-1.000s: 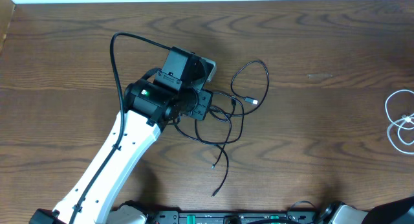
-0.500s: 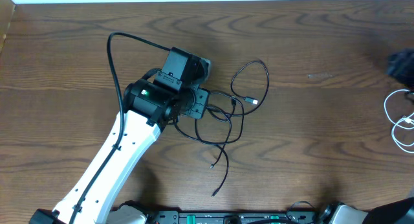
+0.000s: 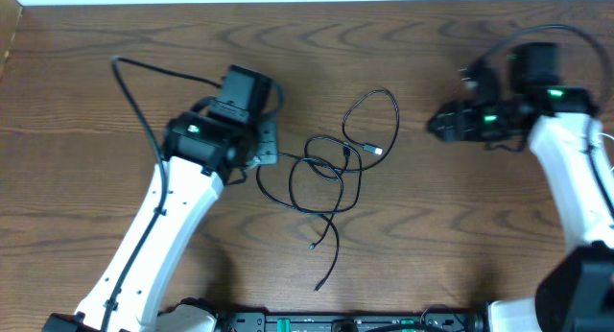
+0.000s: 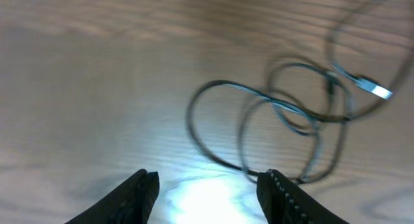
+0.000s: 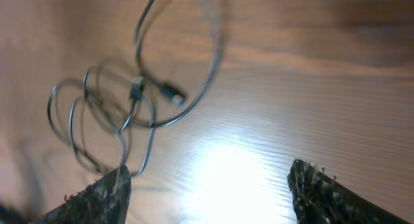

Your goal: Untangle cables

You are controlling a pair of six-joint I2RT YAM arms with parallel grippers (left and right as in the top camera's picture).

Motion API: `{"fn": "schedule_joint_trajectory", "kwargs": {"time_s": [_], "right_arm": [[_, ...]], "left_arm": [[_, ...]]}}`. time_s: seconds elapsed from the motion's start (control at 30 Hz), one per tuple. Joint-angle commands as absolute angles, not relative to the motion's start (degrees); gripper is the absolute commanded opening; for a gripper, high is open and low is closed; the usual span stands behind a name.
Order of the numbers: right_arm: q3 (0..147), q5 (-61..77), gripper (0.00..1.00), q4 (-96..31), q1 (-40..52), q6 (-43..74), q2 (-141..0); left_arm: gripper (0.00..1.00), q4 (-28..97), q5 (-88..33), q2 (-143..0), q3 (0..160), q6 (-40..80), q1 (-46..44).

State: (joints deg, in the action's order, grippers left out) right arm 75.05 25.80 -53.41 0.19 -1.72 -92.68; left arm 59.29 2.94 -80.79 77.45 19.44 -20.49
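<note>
Where the black cable [image 3: 336, 175] lies at mid-table, it forms several thin, overlapping loops. One larger loop arches toward the far edge, and a loose tail trails toward the near edge. The cord is slender and smooth, and one end carries a small plug [image 3: 376, 151] with a pale metal tip, lying inside the large loop. The table [image 3: 460, 236] beneath is dark brown wood with a streaked grain and a bright glare patch in both wrist views.

The left gripper [image 3: 269, 145] sits just beside the tangle on its left. In the left wrist view its dark fingers [image 4: 139, 193] stand apart with nothing between them, and the nearest loop passes close to one fingertip. The right gripper [image 3: 436, 126] hangs to the right of the tangle, well apart from it. Its jaws are spread wide over bare wood and grip nothing.
</note>
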Motion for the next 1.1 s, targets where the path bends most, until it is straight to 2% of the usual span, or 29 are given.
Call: {"fn": "schedule_joint_trajectory", "kwargs": {"time_s": [0.0,0.17,0.37,0.43,0.6,0.77,0.83,0.9,1.0,1.07], "right_arm": [[75.24,26.5,0.74,-53.87,6.87,-3.31,-95.96],[75.24,26.39,0.77,-53.6,15.97,-2.7,-100.82],[75.24,21.08,0.8,-50.46,25.43,0.19,-106.5],[75.24,20.62,0.77,-47.86,28.18,0.16,-108.12],[75.24,13.19,0.61,-41.87,33.63,0.97,-110.96],[75.24,10.2,0.59,-37.85,38.11,1.72,-115.11],[75.24,10.17,0.54,-36.99,38.87,1.89,-115.68],[75.24,10.15,0.44,-36.21,39.38,1.89,-115.81],[75.26,9.13,0.14,-35.7,39.46,3.2,-115.77],[75.37,9.15,0.01,-35.88,39.05,3.44,-115.61]], "left_arm": [[0.55,61.32,4.54,-81.36,77.08,21.34,-15.92],[0.58,63.22,4.49,-81.36,77.08,21.32,-10.61],[0.61,63.37,4.49,-81.34,77.08,21.32,-8.91],[0.61,63.4,4.49,-81.34,77.08,21.32,-8.91],[0.61,63.44,4.49,-81.36,77.08,21.32,-8.91],[0.61,63.44,4.49,-81.34,77.08,21.32,-8.91],[0.61,63.44,4.49,-81.36,77.08,21.32,-8.91],[0.61,63.44,4.49,-81.34,77.08,21.32,-8.91],[0.61,63.44,4.49,-81.34,77.08,21.32,-8.91],[0.61,63.46,4.49,-81.34,77.08,21.32,-8.91]]}}
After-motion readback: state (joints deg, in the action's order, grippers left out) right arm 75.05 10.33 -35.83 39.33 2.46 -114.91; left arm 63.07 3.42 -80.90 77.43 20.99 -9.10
